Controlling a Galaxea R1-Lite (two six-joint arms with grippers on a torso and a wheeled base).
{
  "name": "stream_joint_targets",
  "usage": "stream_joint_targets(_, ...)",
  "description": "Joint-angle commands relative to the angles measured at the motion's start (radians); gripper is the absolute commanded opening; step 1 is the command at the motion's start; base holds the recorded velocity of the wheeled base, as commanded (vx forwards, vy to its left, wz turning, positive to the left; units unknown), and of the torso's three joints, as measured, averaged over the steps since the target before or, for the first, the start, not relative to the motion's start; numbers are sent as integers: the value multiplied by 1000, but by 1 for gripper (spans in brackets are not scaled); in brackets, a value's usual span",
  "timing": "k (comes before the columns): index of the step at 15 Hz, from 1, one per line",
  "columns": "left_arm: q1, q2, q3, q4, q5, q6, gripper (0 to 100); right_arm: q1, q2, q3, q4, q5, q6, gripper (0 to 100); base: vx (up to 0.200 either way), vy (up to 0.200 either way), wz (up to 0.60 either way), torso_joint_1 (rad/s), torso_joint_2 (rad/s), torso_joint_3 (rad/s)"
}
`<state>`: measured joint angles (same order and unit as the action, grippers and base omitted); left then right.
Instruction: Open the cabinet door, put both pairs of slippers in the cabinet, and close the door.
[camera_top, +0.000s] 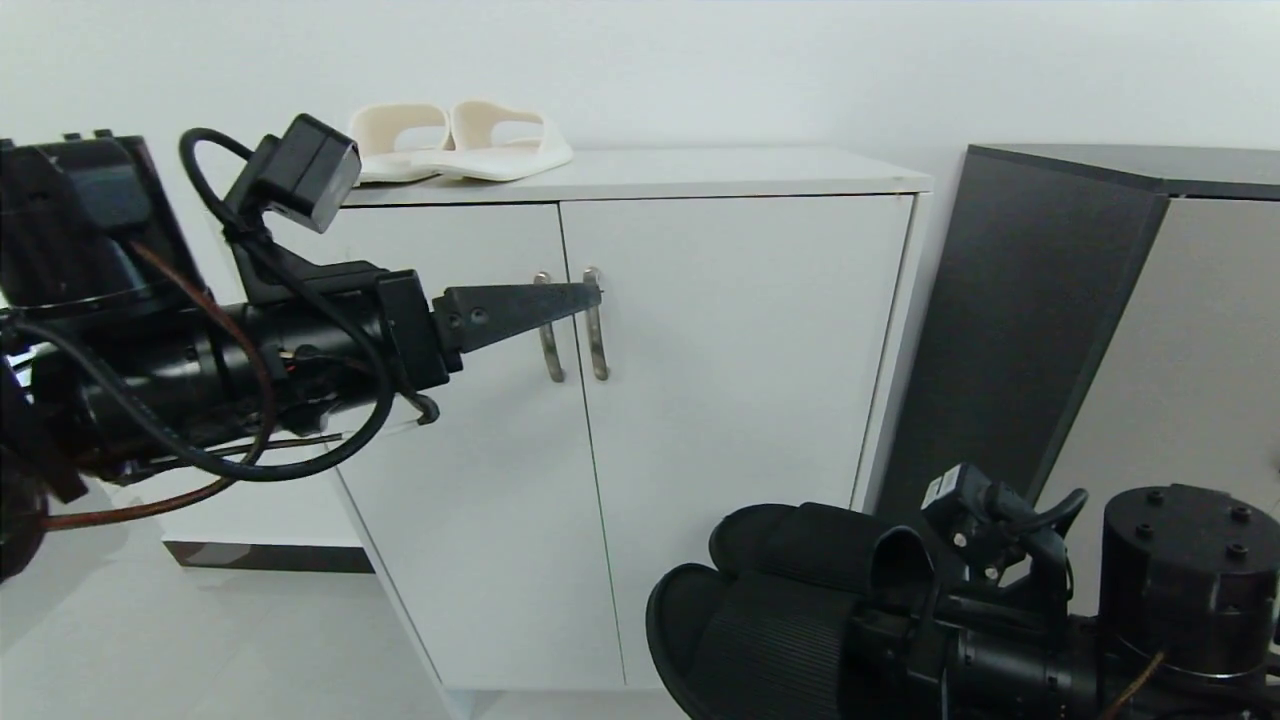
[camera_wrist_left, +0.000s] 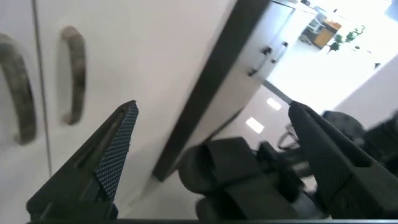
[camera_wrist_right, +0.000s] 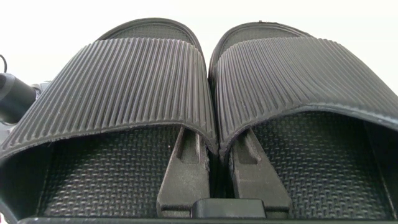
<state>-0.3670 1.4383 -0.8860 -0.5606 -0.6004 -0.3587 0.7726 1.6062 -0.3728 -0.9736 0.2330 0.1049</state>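
A white two-door cabinet (camera_top: 740, 400) is seen with both doors shut, and two curved metal handles (camera_top: 596, 325) are set side by side at the centre seam. A pair of cream open-toed slippers (camera_top: 460, 140) is laid side by side on the cabinet's top, near its left edge. The left gripper (camera_top: 585, 296) is held level just in front of the handles, its fingers spread apart. A pair of black ribbed slippers (camera_top: 790, 610) is held before the lower right door, their adjoining inner walls pinched together by the right gripper (camera_wrist_right: 216, 140).
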Motion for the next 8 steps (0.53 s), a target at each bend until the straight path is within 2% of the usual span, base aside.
stream_joint_targets(1,3,100,-34,-18,45,27,100,1,3,0,0,0,-1,0,0,0,0,0,0,0)
stream_joint_targets(2,5,126,-41,-31,85,64,100,1,5,0,0,0,-1,0,0,0,0,0,0,0)
stream_joint_targets(3,3,137,-44,-38,99,73,100,1,5,0,0,0,-1,0,0,0,0,0,0,0)
stream_joint_targets(8,23,218,-103,-39,139,78,100,1,6,-2,0,0,-1,0,0,0,0,0,0,0)
